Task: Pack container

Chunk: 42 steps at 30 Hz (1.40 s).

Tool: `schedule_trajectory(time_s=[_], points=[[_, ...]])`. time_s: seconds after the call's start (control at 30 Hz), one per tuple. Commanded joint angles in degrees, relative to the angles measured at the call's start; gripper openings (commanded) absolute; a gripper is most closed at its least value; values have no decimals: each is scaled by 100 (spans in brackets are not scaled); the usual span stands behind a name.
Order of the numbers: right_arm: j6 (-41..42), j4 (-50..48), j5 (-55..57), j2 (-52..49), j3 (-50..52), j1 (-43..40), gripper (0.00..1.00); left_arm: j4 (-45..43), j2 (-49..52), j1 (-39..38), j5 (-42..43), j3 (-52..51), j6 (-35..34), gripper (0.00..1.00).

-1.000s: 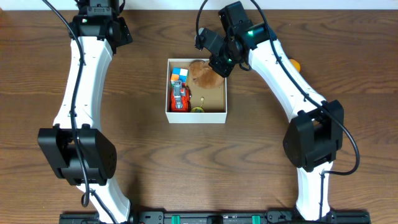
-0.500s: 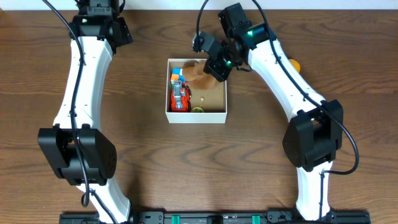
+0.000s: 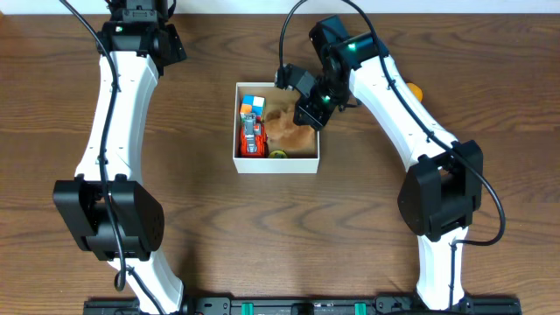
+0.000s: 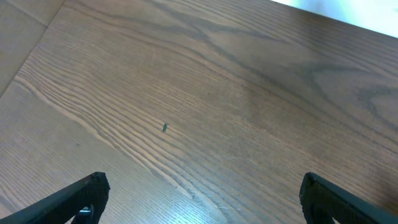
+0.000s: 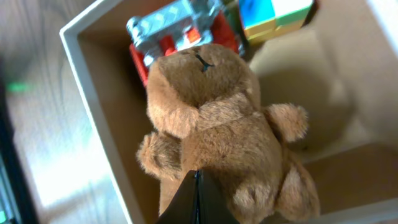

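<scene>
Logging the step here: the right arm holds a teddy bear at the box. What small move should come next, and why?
Probably lower slightly and open the right gripper. Its fingers pinch the teddy bear, which is already within the box walls beside the red truck, over bare cardboard.

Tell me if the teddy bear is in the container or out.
In: the teddy bear is within the container walls, beside the red truck.

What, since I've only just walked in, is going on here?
The right end effector grips a brown teddy bear, holding it inside the container beside a red toy truck and a coloured cube. The left end effector is open over the wooden table, holding nothing.
</scene>
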<state>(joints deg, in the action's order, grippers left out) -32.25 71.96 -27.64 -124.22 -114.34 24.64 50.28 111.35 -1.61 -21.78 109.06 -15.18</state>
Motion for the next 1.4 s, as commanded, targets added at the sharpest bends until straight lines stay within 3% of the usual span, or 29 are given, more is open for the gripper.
schedule_trajectory(time_s=[0.0, 0.9, 1.03, 1.13, 1.23, 1.37], points=[[-402, 254, -168, 208, -77, 55, 1, 0, -20, 4, -9, 31, -13, 98], [-684, 358, 85, 208, 501, 393, 1, 0, -20, 4, -9, 31, -13, 98], [-682, 326, 87, 208, 501, 387, 39, 0, -20, 4, -9, 31, -13, 98], [-684, 321, 90, 208, 501, 387, 59, 0, -20, 4, -9, 31, -13, 98], [-682, 315, 136, 208, 501, 387, 67, 0, -20, 4, -9, 31, -13, 98], [-680, 214, 260, 208, 501, 389, 68, 0, -20, 4, -9, 31, -13, 98]])
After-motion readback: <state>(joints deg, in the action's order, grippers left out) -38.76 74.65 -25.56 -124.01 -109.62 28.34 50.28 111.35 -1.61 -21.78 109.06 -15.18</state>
